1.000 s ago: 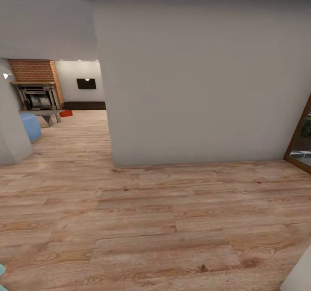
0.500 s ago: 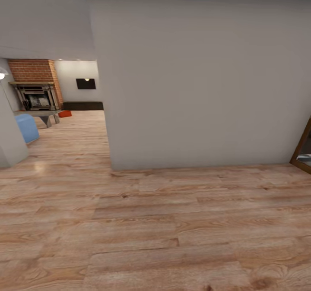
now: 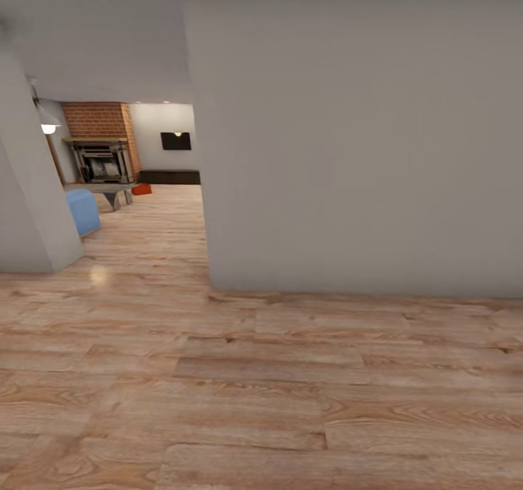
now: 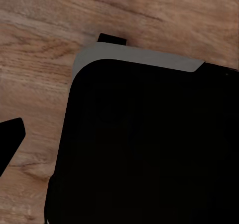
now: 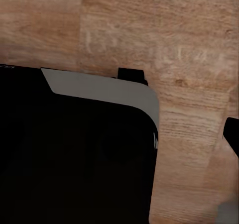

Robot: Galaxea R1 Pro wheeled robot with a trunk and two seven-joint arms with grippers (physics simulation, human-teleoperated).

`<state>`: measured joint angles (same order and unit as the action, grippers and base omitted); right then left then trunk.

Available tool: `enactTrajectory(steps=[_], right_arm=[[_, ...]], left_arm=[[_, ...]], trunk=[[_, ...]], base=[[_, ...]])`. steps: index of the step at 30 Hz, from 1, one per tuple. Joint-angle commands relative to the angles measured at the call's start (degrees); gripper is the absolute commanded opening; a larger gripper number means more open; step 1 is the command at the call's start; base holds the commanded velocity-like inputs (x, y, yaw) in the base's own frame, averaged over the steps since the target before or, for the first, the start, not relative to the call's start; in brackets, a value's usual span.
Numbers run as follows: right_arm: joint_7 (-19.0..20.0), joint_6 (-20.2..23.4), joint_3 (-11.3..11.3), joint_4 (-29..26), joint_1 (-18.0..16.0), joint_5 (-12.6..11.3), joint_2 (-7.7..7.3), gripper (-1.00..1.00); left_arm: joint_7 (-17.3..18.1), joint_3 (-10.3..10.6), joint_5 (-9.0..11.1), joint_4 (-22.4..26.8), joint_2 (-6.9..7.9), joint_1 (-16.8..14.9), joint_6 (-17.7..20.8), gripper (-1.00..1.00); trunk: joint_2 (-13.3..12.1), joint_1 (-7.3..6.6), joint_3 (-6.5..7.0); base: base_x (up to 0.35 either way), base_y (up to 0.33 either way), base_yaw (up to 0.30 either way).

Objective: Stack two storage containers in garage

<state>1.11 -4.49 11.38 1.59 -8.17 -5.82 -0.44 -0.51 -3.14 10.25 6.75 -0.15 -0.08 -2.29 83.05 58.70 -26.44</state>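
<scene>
- Gripper states, left and right, cannot be told.
- Small red-orange storage container (image 3: 142, 189) sits on the distant living room's light wood plank floor (image 3: 290, 374), near the brick fireplace (image 3: 102, 157).

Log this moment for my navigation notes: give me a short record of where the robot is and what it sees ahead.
location: hallway, light wood plank floor
straight ahead: grey wall
opening at left: living room with brick fireplace, black TV, low dark cabinet
task item seen: one red-orange container on the far floor
other furniture: blue seat
wrist views: dark robot base over planks
</scene>
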Motion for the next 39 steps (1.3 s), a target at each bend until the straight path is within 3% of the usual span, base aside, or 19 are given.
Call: enactTrajectory(steps=[1, 39], right_arm=[[0.1, -0.3, 0.5, 0.2, -0.1, -0.6, 0.0, 1.0], [0.1, -0.2, 0.6, 0.2, 0.0, -0.4, 0.09, 1.0]], left_arm=[[0.0, -0.3, 0.1, 0.0, -0.02, 0.0, -0.1, 1.0], [0.0, -0.3, 0.1, 0.0, -0.02, 0.0, -0.2, 1.0]], trunk=[[0.0, 0.03, -0.05], [0.0, 0.03, -0.01]], base=[[0.323, 0.0, 0.269], [0.323, 0.0, 0.04]])
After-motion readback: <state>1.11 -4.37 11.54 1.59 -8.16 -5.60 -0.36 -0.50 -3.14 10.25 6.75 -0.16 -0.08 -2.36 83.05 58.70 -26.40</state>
